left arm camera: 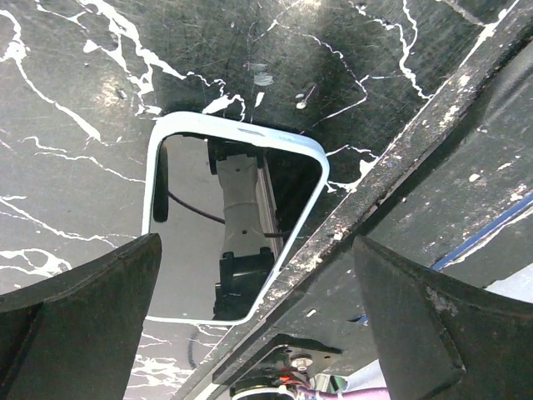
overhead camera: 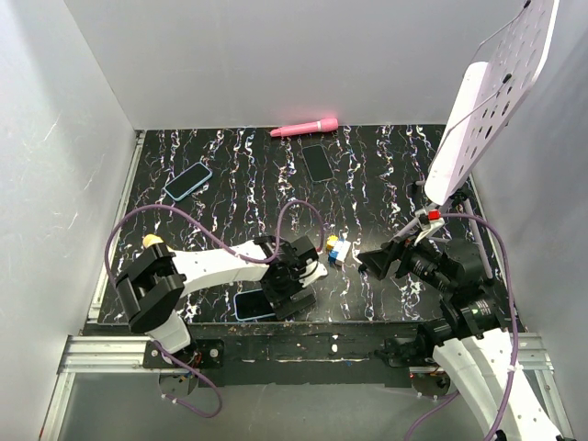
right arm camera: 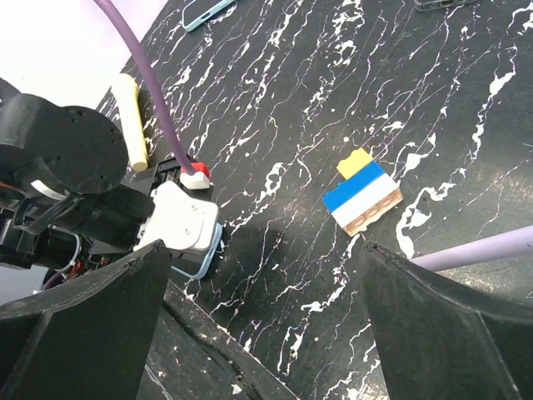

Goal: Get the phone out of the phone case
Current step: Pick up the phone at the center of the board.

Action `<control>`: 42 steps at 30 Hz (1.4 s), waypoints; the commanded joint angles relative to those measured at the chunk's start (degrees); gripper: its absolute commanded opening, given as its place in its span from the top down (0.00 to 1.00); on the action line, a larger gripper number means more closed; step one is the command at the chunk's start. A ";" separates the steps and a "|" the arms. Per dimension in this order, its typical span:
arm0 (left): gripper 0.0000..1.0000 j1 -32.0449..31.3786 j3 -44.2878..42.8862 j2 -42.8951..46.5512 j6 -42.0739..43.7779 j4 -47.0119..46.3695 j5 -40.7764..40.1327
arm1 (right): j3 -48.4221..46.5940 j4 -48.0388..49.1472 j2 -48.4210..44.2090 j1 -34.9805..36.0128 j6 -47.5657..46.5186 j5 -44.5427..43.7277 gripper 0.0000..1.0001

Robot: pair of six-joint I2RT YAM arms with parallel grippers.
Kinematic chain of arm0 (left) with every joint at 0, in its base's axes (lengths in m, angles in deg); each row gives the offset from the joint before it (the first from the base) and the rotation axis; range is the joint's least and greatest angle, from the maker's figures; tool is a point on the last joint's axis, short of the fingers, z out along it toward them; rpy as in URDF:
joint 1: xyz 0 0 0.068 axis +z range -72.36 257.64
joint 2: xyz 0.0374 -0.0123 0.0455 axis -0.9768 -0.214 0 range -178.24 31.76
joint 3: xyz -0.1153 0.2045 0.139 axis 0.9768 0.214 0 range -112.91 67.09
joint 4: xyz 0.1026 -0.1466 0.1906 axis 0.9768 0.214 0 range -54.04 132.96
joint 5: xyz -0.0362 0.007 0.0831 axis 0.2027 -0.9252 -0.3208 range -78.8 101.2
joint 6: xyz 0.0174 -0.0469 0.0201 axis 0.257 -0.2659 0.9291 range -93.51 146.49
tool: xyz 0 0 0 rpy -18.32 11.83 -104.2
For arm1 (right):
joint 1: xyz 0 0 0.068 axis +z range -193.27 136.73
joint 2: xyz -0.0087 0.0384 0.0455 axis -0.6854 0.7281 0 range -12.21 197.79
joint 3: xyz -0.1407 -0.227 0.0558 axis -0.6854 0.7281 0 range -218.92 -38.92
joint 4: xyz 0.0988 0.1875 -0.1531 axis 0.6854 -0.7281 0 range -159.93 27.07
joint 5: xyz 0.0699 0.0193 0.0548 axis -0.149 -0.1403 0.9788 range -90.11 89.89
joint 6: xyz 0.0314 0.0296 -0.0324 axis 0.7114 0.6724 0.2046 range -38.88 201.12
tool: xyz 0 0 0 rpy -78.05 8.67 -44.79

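A phone in a light-blue case (overhead camera: 248,306) lies screen up at the table's near edge. In the left wrist view the phone in its case (left arm camera: 200,267) fills the middle, and its glossy screen mirrors the arm above. My left gripper (overhead camera: 292,292) hovers just over its right end, open, the fingers (left arm camera: 75,321) spread wide apart with nothing between them. My right gripper (overhead camera: 377,262) hangs open above bare table to the right of centre, empty. A corner of the case (right arm camera: 202,260) peeks out under the left gripper in the right wrist view.
A small stack of toy bricks (overhead camera: 337,250) sits between the two grippers. A second blue-cased phone (overhead camera: 187,181) and a dark phone (overhead camera: 318,163) lie farther back, a pink stick (overhead camera: 305,128) by the rear wall. A yellow cylinder (right arm camera: 132,121) is at the left.
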 commanded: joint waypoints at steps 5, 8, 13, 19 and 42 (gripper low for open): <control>0.00 0.13 -1.86 -3.46 2.29 -1.54 -2.15 | -0.05 1.92 0.37 -0.22 -0.70 -1.16 0.00; 0.00 0.13 -2.48 -5.47 2.38 -1.55 -5.92 | 0.13 1.66 0.02 -0.22 -0.87 -1.69 0.00; 0.00 0.13 -3.00 -5.75 1.76 -1.46 -8.83 | 0.21 1.13 -0.07 -0.22 -1.14 -2.30 0.00; 0.01 0.04 -2.65 -4.86 2.11 -2.60 -11.03 | 0.30 1.57 0.54 -0.22 -0.70 -2.22 0.00; 0.59 3.91 -5.55 -11.81 -0.26 -2.42 -2.15 | -1.81 -7.83 -2.97 -0.22 7.73 -19.96 0.00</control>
